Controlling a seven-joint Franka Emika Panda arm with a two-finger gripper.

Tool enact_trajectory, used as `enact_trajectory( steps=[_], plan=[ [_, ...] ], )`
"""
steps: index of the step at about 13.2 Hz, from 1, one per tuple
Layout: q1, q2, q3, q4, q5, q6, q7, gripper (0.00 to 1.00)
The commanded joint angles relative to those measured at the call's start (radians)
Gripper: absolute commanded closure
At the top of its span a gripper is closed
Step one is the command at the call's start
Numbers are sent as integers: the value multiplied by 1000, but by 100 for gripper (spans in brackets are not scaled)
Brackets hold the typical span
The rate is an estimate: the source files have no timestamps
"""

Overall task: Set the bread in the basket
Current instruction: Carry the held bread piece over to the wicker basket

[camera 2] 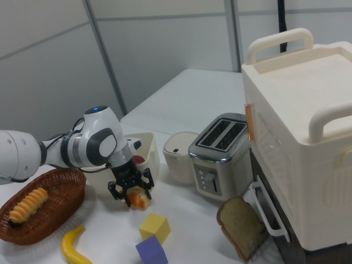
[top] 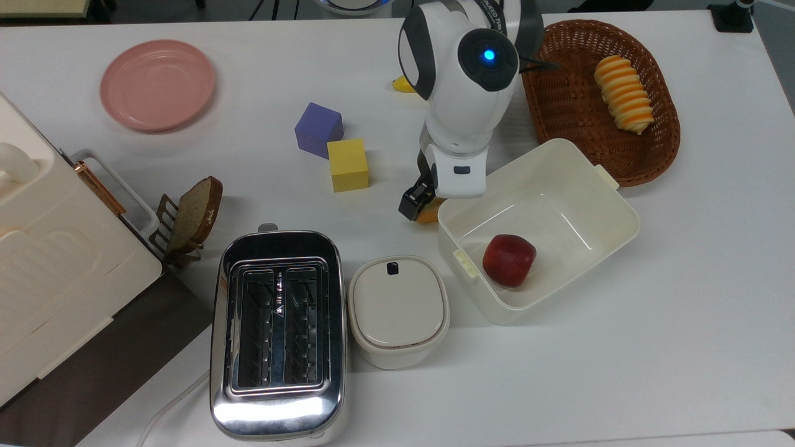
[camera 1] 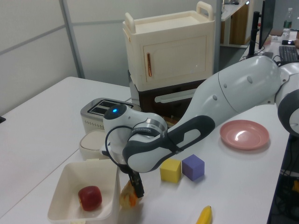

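The bread lies on the worktop against the white tub, well apart from the basket, so we come from above. Our gripper straddles it, fingers spread either side, not yet closed, nothing held.

Bare table fills the top view's lower right; the tub stands between the bread and the basket.
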Motion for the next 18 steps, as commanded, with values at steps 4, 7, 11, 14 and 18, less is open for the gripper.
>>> enact_trajectory(
  steps=[4,7,11,14,18],
  plan=[
    [21,-74,-27,-6,-18,-42,6,55],
    [26,-143,-28,-3,-7,-153,-34,56],
    [55,-199,-24,6,37,-282,-42,55],
    [104,-209,-18,66,123,-381,-25,55],
    [285,-199,-16,106,160,-429,209,36]
  ],
)
